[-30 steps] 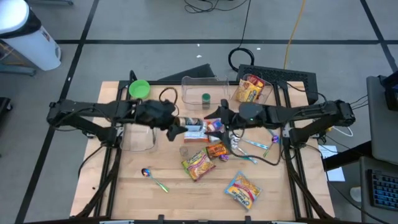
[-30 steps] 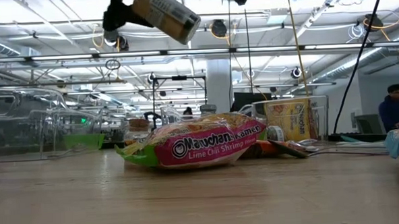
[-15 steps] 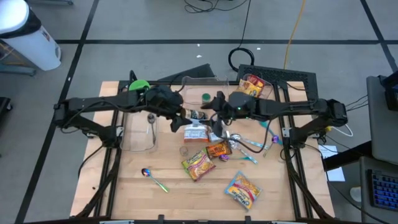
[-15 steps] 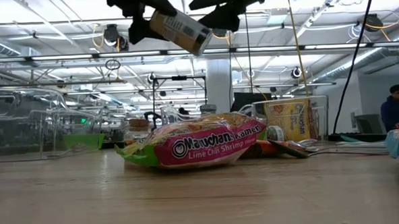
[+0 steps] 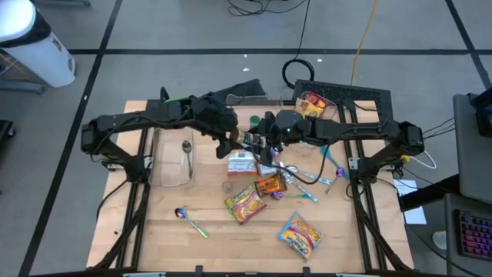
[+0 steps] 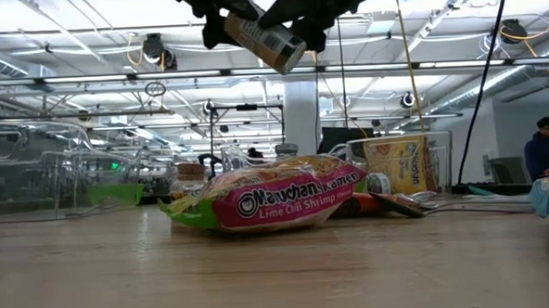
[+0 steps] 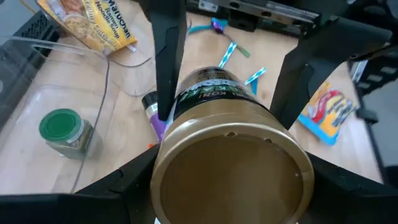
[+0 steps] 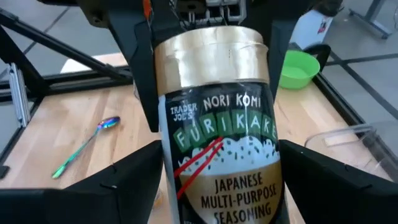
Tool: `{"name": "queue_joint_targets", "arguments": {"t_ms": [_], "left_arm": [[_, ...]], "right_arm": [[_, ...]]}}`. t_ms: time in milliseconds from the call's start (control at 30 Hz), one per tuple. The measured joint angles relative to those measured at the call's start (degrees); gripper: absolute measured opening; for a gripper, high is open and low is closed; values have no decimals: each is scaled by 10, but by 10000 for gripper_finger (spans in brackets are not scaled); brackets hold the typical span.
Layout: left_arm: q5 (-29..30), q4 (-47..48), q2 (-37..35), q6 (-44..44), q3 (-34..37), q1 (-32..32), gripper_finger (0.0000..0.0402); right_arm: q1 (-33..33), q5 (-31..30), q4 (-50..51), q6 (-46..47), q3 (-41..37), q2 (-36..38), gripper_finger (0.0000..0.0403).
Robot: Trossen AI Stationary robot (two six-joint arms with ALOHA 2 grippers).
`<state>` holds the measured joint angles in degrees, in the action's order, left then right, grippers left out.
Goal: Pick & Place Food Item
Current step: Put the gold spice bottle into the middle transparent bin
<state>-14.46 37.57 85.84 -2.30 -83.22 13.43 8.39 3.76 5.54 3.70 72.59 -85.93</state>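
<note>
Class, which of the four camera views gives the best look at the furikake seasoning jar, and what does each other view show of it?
The right wrist view: the furikake jar fills it, label readable. The left wrist view shows mostly its gold cap end. The low view shows it tilted, high above the table. The high view shows it small between the two arms.
</note>
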Motion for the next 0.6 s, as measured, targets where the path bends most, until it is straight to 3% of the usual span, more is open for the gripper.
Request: {"name": "queue_joint_targets", "arguments": {"t_ms": [200, 333, 600], "left_arm": [[-2, 43, 45, 39, -64, 0, 277], [-3, 74, 66, 65, -99, -1, 277], [-5, 58, 70, 85, -119, -2, 277]], "right_arm": [[19, 54, 17, 2, -1, 0, 301], [25, 58, 25, 1, -1, 0, 298], [32, 82, 22, -3, 0, 0, 292]]}}
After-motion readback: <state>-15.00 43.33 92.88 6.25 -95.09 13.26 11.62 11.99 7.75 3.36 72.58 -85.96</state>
